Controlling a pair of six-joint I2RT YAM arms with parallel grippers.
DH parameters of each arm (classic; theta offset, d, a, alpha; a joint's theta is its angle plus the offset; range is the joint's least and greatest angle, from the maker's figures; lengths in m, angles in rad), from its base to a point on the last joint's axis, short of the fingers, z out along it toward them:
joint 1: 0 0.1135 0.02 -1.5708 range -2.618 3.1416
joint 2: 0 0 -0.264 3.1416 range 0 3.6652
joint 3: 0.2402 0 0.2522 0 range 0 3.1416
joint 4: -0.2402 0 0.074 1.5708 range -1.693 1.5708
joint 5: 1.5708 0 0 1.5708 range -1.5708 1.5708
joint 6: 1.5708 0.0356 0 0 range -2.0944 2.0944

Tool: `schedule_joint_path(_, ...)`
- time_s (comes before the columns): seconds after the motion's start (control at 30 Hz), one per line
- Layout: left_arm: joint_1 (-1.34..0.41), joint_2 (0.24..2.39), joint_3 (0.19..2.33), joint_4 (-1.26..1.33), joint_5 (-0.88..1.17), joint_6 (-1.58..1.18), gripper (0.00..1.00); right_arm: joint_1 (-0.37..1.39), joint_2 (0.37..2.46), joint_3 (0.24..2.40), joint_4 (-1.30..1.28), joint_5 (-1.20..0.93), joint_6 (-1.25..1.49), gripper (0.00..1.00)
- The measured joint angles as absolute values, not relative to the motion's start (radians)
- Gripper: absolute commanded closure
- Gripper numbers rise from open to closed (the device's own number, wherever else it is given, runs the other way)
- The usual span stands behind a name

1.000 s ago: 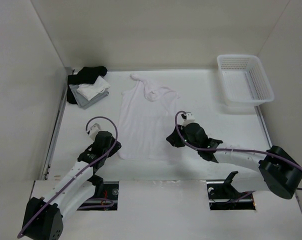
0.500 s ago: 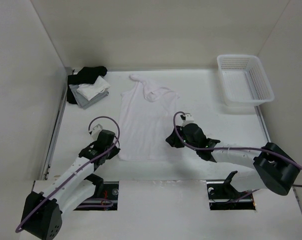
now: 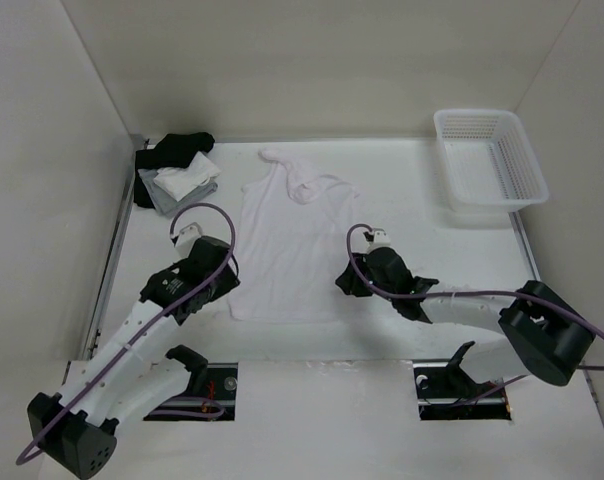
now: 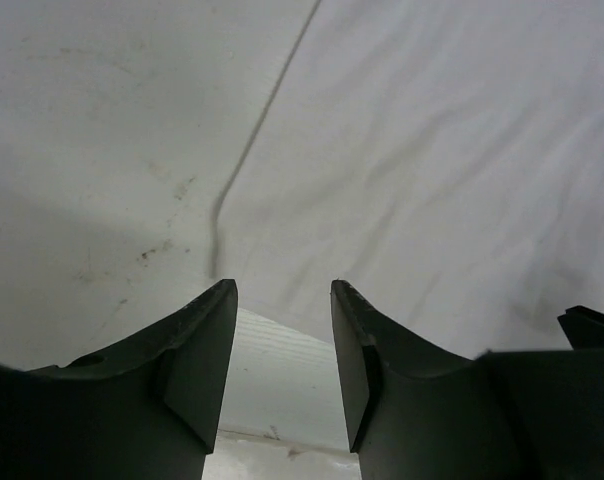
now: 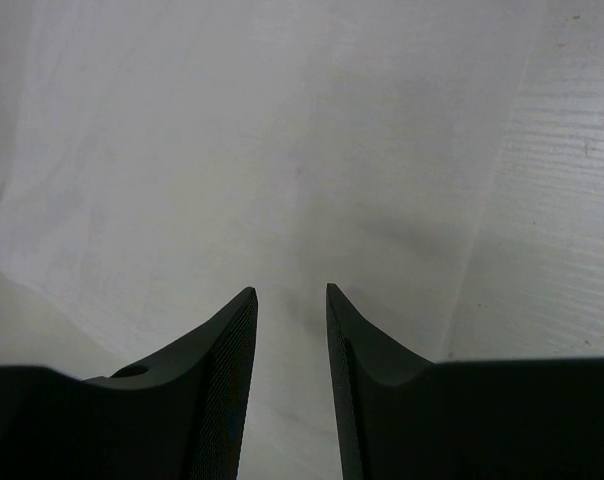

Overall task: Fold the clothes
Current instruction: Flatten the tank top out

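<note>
The white top point(image 3: 287, 245) lies flat in the middle of the table point(image 3: 432, 250), with the straps and scooped neck at the far end and the hem at the near end. One strap is bunched a little near the neck; the body is smooth.

The left gripper point(image 4: 282, 285) hangs well above the near left corner of the hem. Its jaws are apart with nothing between them, and the side edge of the top runs away just ahead of the fingertips. The right gripper point(image 5: 290, 290) sits over the near right part of the hem, just inside the right edge. Its jaws also stand apart and hold no cloth.

The fabric looks thin, light and limp. It will probably drape and wrinkle when lifted and drag across the table rather than hold any shape. A pinch may pick up only the upper layer, so each grip should take both layers at a hem corner. Lifting both corners together and evenly should keep the fold straight.

A pile of dark and light garments point(image 3: 177, 170) sits at the far left, and a white basket point(image 3: 494, 204) at the far right, both well apart from the top.
</note>
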State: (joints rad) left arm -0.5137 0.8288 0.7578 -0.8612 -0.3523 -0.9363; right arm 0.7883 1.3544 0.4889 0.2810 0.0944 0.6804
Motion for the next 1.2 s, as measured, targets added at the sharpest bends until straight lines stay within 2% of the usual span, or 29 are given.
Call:
schedule_joint_path(0.23, -0.515, 0.768, 0.614, -0.871, -0.389, -1.000, 0.79, 0.788, 1.366, 0.489, 0.271, 0.097, 0.681, 0.77)
schedule_joint_path(0.3, -0.532, 0.756, 0.554, -0.867, -0.392, -1.040, 0.77, 0.790, 1.367, 0.489, 0.271, 0.097, 0.682, 0.77)
schedule_joint_path(0.43, -0.587, 0.750, 0.453, -0.829, -0.384, -1.109, 0.64, 0.806, 1.377, 0.489, 0.271, 0.098, 0.682, 0.77)
schedule_joint_path(0.53, -0.620, 0.758, 0.416, -0.756, -0.384, -1.138, 0.63, 0.808, 1.388, 0.490, 0.271, 0.098, 0.682, 0.77)
schedule_joint_path(0.57, -0.625, 0.764, 0.405, -0.725, -0.384, -1.144, 0.65, 0.809, 1.389, 0.490, 0.271, 0.098, 0.682, 0.77)
schedule_joint_path(0.73, -0.619, 0.800, 0.366, -0.622, -0.381, -1.150, 0.90, 0.813, 1.394, 0.491, 0.271, 0.098, 0.682, 0.76)
schedule_joint_path(0.87, -0.586, 0.826, 0.367, -0.609, -0.382, -1.126, 1.00, 0.813, 1.417, 0.496, 0.271, 0.098, 0.684, 0.71)
schedule_joint_path(1.0, -0.573, 0.841, 0.450, -0.697, -0.381, -1.068, 0.97, 0.811, 1.432, 0.498, 0.271, 0.098, 0.690, 0.70)
schedule_joint_path(1.07, -0.585, 0.875, 0.575, -0.794, -0.383, -1.026, 0.88, 0.803, 1.436, 0.498, 0.270, 0.097, 0.696, 0.70)
schedule_joint_path(1.13, -0.607, 0.911, 0.717, -0.875, -0.395, -0.987, 0.73, 0.789, 1.438, 0.498, 0.270, 0.097, 0.701, 0.68)
schedule_joint_path(1.2, -0.648, 0.939, 0.837, -0.929, -0.416, -0.963, 0.65, 0.778, 1.442, 0.498, 0.269, 0.098, 0.706, 0.65)
